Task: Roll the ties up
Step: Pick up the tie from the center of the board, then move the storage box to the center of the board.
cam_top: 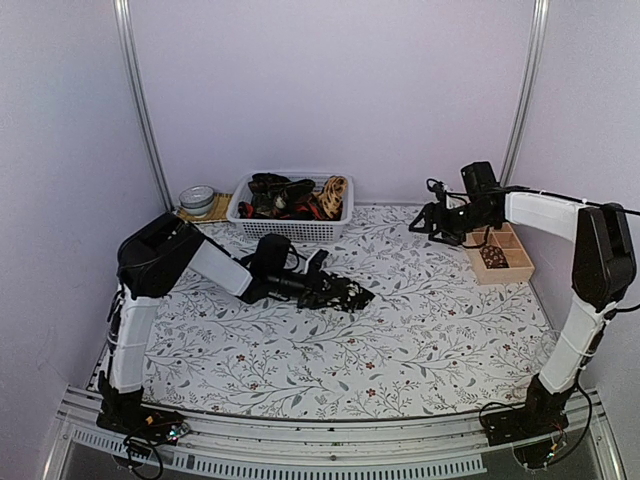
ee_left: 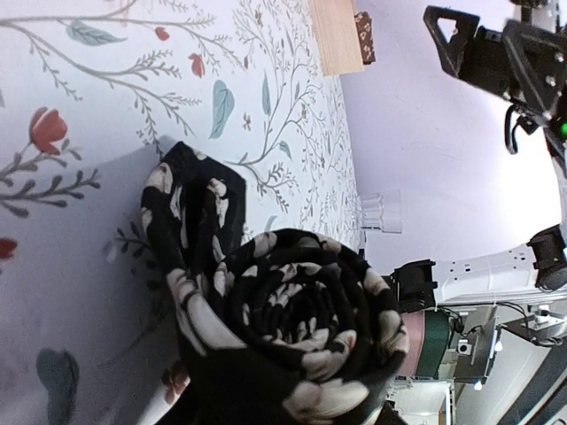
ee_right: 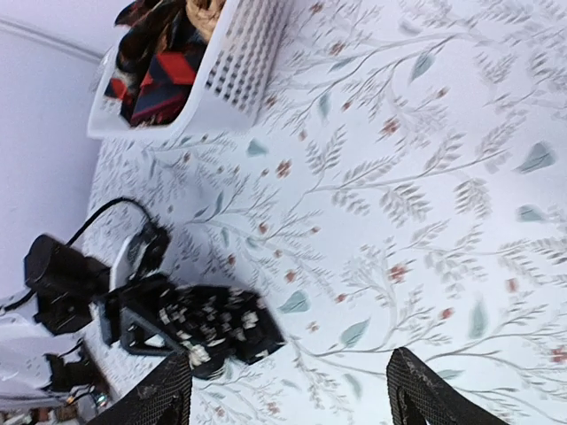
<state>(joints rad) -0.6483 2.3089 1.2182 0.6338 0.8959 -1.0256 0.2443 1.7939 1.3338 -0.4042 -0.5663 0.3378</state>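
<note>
A: Mid-surface: black tie [ee_left: 292,328] w/ pale flower specks, coiled into a fat roll, loose tail standing up in a folded loop against it.
B: Held?
A: Looks so. Left pincer [cam_top: 322,286] is closed narrow on the roll. Coil fills the left wrist view and cloth hides the fingers. Can't tell if the roll touches the surface or sits just off it.
B: Handling?
A: Prob. light, soft, a bit slick. Coil likely springs loose if let go. Best hold is across the roll's flat sides, pinching all layers, not the tail.
B: Right side?
A: Right pincer [ee_right: 291,376] is wide w/ nothing in it, well apart from the tie, up near the wooden box [cam_top: 500,256] at the right edge.
B: More ties?
A: Other ties [cam_top: 285,195], dark + red, heaped in the white basket [cam_top: 240,214] at the back.
</note>
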